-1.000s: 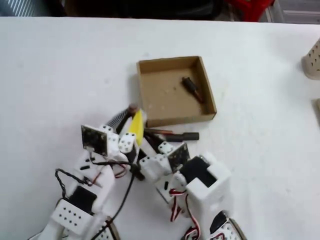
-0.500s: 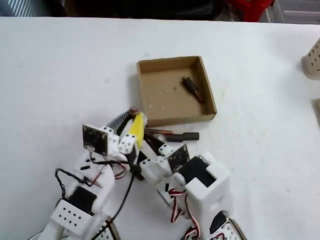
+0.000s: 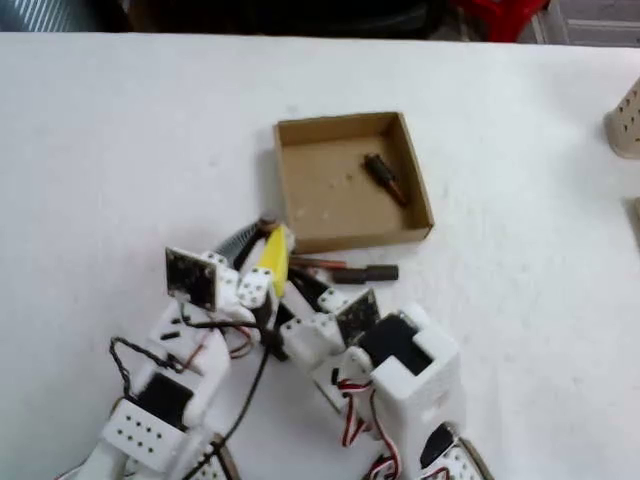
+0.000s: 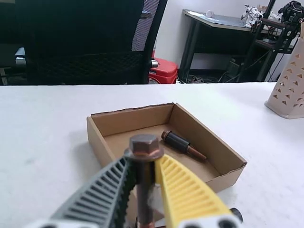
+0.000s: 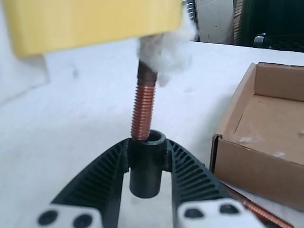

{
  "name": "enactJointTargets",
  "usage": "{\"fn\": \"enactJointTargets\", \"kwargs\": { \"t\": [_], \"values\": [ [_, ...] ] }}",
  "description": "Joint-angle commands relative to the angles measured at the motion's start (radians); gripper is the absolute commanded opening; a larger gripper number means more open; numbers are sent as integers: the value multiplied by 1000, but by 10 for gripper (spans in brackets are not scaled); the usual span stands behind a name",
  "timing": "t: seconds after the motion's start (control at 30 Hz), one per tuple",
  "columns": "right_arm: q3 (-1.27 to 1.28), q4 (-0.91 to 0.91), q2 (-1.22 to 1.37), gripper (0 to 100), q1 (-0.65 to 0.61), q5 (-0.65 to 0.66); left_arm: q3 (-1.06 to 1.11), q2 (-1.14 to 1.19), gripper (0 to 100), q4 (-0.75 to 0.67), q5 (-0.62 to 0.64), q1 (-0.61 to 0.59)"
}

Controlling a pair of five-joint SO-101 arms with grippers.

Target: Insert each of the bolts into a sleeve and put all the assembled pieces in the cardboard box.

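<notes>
My left gripper [image 4: 144, 162] is shut on an upright copper bolt [image 4: 145, 145] with a hex head, just in front of the cardboard box [image 4: 110, 123]. Below it my right gripper [image 5: 148, 150] is shut on a black sleeve [image 5: 146, 171], held upright. The bolt's threaded end [image 5: 143, 114] touches the sleeve's mouth, slightly off to one side. In the high view both grippers meet near the box's front left corner, the left [image 3: 266, 238] above the right [image 3: 297, 288]. One assembled piece [image 3: 385, 178] lies inside the box [image 3: 355, 241].
Another bolt [image 3: 312, 263] and a black sleeve [image 3: 366, 272] lie on the white table just in front of the box. A beige perforated holder [image 3: 624, 122] stands at the far right edge. Open table lies left of and beyond the box.
The left gripper with the bolt has shifted slightly down and back towards the sleeve. The right arm has hardly moved.
</notes>
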Motion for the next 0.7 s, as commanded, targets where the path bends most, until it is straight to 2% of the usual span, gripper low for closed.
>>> {"fn": "enactJointTargets", "kwargs": {
  "t": [0.0, 0.67],
  "values": [
    [3, -30, -33, 15, -10, -12, -5, -19, 22, -66, 9, -1],
    [3, -30, -33, 15, -16, -11, -5, -18, 21, -75, 11, 2]
  ]
}}
